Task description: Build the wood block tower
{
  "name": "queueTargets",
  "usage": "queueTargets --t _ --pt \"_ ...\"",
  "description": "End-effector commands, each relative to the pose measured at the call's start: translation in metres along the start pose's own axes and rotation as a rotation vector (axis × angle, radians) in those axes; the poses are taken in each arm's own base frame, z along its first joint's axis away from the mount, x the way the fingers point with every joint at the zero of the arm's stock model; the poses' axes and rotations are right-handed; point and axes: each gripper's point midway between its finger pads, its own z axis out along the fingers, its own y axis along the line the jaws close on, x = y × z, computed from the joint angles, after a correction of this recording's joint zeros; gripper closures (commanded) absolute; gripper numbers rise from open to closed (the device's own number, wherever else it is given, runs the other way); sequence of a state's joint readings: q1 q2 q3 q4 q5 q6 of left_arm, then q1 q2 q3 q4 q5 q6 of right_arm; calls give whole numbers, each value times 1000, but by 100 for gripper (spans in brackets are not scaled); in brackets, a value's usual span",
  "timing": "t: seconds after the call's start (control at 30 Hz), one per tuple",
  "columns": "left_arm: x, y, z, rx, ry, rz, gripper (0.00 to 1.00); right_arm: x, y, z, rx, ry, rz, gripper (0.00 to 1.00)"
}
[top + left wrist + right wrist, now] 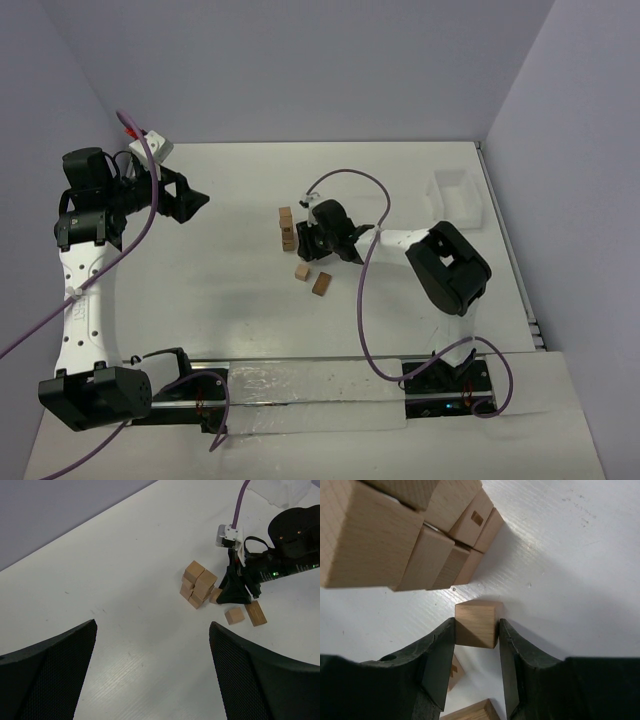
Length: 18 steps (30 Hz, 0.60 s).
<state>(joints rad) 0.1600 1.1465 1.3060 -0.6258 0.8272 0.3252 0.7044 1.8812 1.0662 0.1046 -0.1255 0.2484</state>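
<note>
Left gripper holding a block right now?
No. The left gripper stands wide open, with only bare table in the gap; the wood blocks sit well ahead of it.

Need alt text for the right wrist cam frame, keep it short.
The right claw is closed against both sides of a single wood block on the white table. A stack of similar blocks fills the upper left, just beyond it, and parts of two more loose blocks show below, between the fingers.
</note>
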Motion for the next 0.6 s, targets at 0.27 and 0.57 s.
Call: queueTargets --t 0.27,0.57 --pt "-17 -3 -6 19 -41 38 1 6 13 -32 -77 -6 -71 57" --pt "-16 -4 -7 17 -38 42 1 14 23 -29 -151 33 -90 57"
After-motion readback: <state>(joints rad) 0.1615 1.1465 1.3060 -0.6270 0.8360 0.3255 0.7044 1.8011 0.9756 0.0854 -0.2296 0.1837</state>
